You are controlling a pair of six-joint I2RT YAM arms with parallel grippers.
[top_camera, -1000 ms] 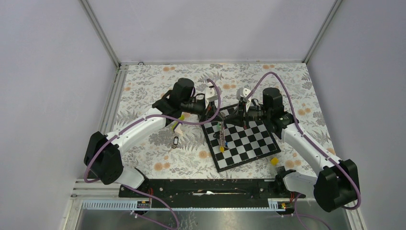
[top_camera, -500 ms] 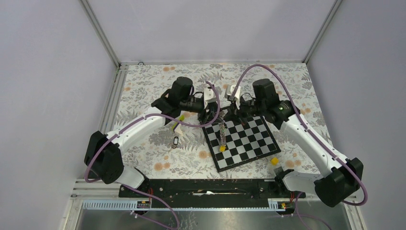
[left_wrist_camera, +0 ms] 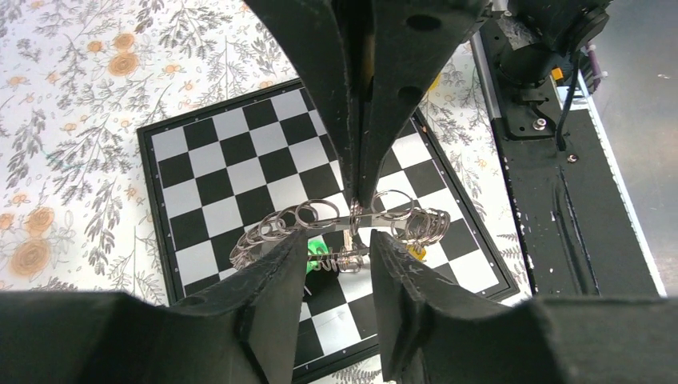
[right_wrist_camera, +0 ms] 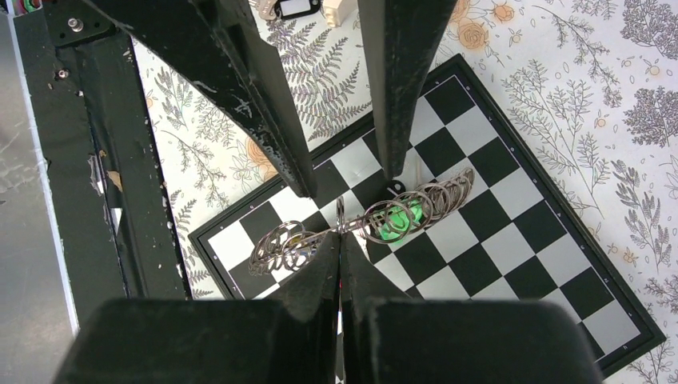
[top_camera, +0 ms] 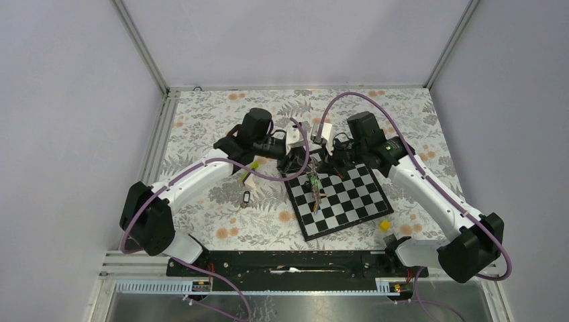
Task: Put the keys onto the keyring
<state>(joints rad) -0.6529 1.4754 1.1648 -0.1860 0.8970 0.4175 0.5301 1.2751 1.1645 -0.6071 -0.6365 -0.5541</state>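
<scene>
The keyring [left_wrist_camera: 276,228], a long coil of grey metal loops, hangs above the chessboard [top_camera: 349,201]. My right gripper [right_wrist_camera: 340,237] is shut on its middle. A green key [right_wrist_camera: 396,221] and a yellow key [left_wrist_camera: 416,250] dangle from the keyring [top_camera: 313,185]. My left gripper [left_wrist_camera: 340,240] faces the right one from the other side, open, its fingers [left_wrist_camera: 280,272] on either side of the coil and apart from it. A black key [top_camera: 246,198] lies on the floral cloth left of the board. In the top view the two grippers [top_camera: 300,163] [top_camera: 321,163] meet over the board's far left corner.
A lime-and-white wedge [top_camera: 249,174] lies on the cloth under the left arm. A small yellow block [top_camera: 384,225] sits by the board's near right corner. The black base rail [top_camera: 288,263] runs along the near edge. Grey walls enclose the table.
The left gripper has gone from shut to open. The right gripper has turned, still holding the keyring with its keys above the chessboard.
</scene>
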